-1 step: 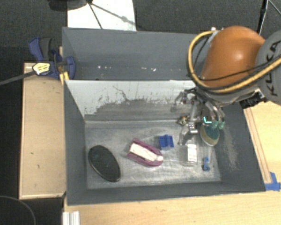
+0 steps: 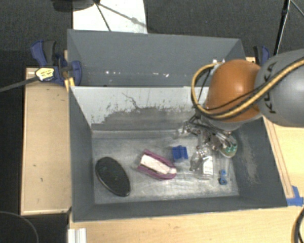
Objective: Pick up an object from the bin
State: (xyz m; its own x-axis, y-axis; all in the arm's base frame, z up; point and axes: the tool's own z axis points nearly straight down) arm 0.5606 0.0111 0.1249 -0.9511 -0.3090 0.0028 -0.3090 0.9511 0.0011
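Observation:
My gripper hangs low over the right part of the bin floor, under the orange wrist cover. Just beneath and beside it lies a small pale, partly clear thing; whether the gripper touches it I cannot tell. A small blue block sits just left of the gripper. A tiny blue piece lies to its lower right. A small green and white thing shows at the gripper's right side.
A purple and white oblong thing lies in the middle of the floor. A black oval thing rests near the front left corner. The bin's sloped walls rise on all sides.

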